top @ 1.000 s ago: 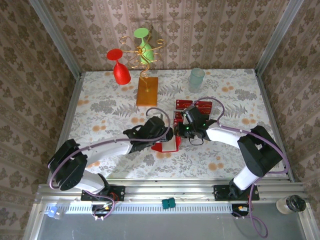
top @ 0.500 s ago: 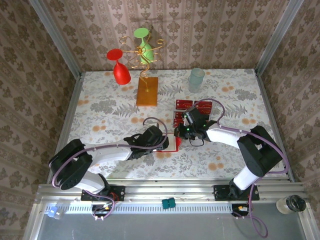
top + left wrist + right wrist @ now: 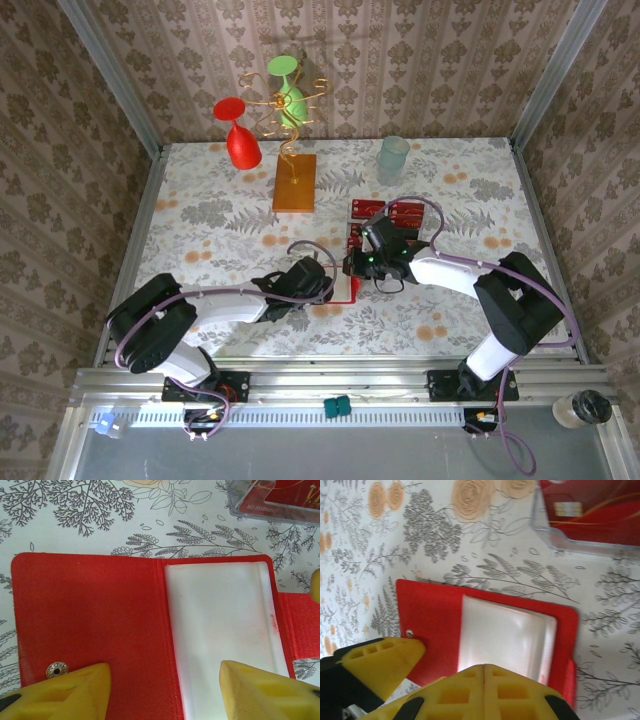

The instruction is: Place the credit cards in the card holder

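Against a second ago, the left gripper (image 3: 328,287) is found drawn toward the near edge, and less of the pale pocket (image 3: 220,640) is seen from above. The card holder (image 3: 348,292) is laid open near the tabletop's middle. The left gripper's jaws are spread wide over it, nothing held. The right gripper (image 3: 356,265) is nearly shut. The credit cards (image 3: 405,211) are grouped just beyond, partly covered by the right arm; their count cannot be made out.
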Available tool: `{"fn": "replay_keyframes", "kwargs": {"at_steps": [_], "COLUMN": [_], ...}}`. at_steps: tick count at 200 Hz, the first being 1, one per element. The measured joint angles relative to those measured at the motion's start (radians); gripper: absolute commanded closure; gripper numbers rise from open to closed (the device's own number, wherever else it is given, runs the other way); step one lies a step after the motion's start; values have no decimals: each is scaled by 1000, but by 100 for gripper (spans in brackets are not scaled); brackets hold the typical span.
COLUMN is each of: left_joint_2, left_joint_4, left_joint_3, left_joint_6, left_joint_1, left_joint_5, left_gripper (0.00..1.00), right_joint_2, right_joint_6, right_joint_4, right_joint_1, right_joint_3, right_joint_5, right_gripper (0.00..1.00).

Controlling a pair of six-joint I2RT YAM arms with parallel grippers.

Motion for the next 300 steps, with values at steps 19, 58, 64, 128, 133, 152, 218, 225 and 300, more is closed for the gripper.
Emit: {"fn": "replay_keyframes", "kwargs": {"at_steps": [19, 58, 64, 128, 133, 152, 218, 225, 300], "left_joint_2": [0, 0, 0, 0, 0, 0, 0, 0, 0], "left_joint_4": [6, 11, 12, -3, -5, -9, -2, 5, 51], "left_joint_3": [-2, -3, -3, 9, 12, 20, 0, -11, -54], "left_joint_6": [0, 0, 0, 7, 8, 18, 44, 44, 40], "left_joint_1": [0, 0, 0, 1, 1, 8, 34, 34, 18], "left_joint_5": [-7, -17, -18, -36, -37, -37, -38, -37, -56], "left_gripper": [41, 41, 41, 41, 41, 41, 41, 41, 41], "right_joint_2": [0, 0, 0, 10, 11, 11, 11, 10, 13], "right_joint_6": [11, 24, 25, 56, 59, 63, 61, 58, -23], "right_joint_4": [-1, -4, -4, 31, 34, 45, 69, 69, -23], "right_joint_1": [8, 19, 20, 18, 16, 8, -43, -45, -38], "right_joint_3": [16, 21, 21, -47, -56, -89, -148, -148, -4], "right_joint_5": [0, 8, 12, 34, 35, 43, 53, 53, 52], "right_gripper": [94, 94, 95, 96, 96, 97, 97, 97, 96]}}
